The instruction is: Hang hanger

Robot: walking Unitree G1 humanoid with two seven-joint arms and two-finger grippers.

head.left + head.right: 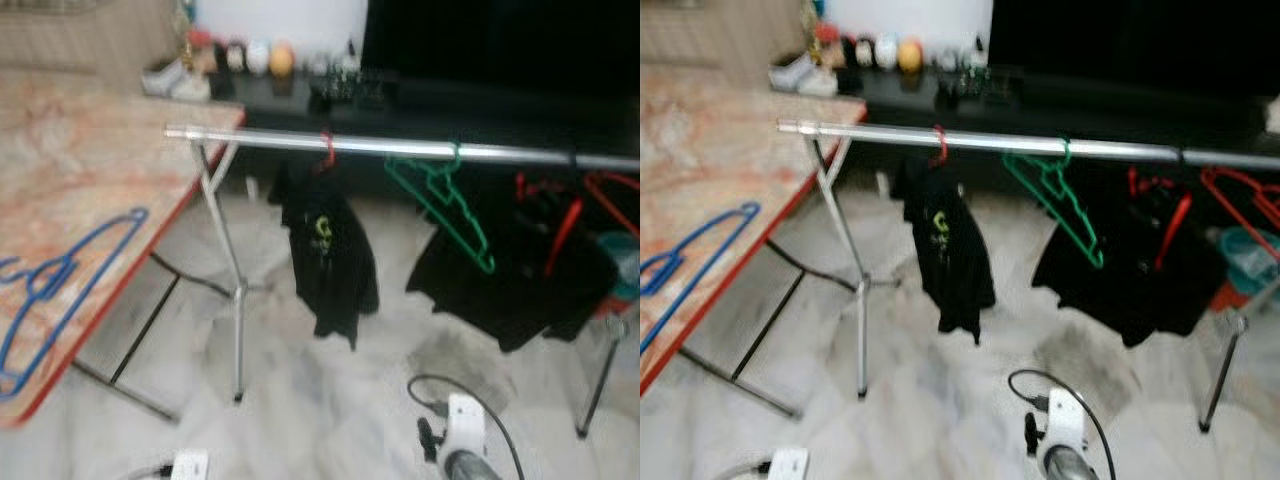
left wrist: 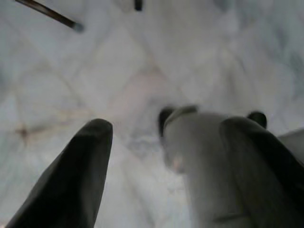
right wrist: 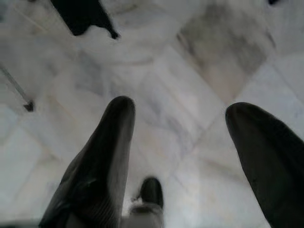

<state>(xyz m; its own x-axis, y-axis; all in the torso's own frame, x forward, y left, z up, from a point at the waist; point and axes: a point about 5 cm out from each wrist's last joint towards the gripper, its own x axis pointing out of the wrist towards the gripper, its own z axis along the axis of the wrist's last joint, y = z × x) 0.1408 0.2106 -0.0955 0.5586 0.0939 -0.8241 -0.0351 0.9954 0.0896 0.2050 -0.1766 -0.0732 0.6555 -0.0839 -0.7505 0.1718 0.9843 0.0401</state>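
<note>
Blue hanger [image 1: 60, 285] lies flat on table [image 1: 70, 170], left of rail [image 1: 400, 148]; left gripper [image 2: 166, 161] nearer. Both grippers, right gripper [image 3: 185, 156] included, open, empty, floorward.

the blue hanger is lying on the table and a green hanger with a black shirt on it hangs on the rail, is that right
Not quite. The green hanger on the rail is bare, as the left eye view shows; the black shirt hangs from a red hanger. The blue hanger does lie on the table.
</note>
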